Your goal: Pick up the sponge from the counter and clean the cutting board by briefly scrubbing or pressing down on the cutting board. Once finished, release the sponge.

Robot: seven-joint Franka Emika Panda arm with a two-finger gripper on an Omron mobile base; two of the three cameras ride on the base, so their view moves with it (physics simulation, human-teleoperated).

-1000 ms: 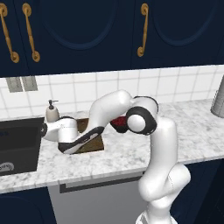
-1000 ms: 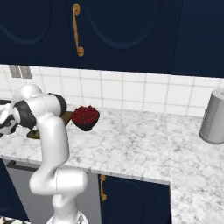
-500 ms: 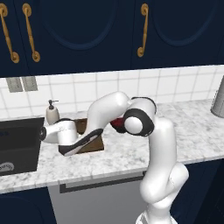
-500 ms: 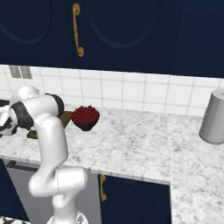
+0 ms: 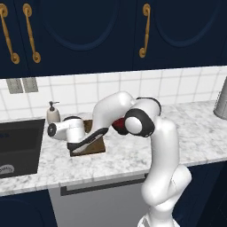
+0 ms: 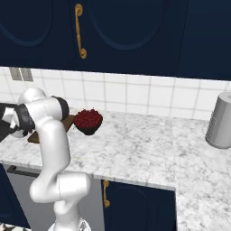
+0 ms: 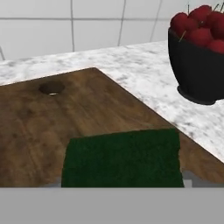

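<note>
Marbled counter (image 5: 133,150) bearing the cutting board (image 7: 52,118), a bowl of cherries (image 6: 88,121), soap dispenser (image 5: 53,113) and grey canister (image 6: 220,120).

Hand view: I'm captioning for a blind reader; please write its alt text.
A dark green sponge lies on a brown wooden cutting board with a small hole. A black bowl of cherries stands beside it on the marbled counter.

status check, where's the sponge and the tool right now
Tool low over dark-brown wooden cutting board, jaw state unclear. Green-topped sponge on the board at the tool. Black bowl of cherries beside the board, apart.
</note>
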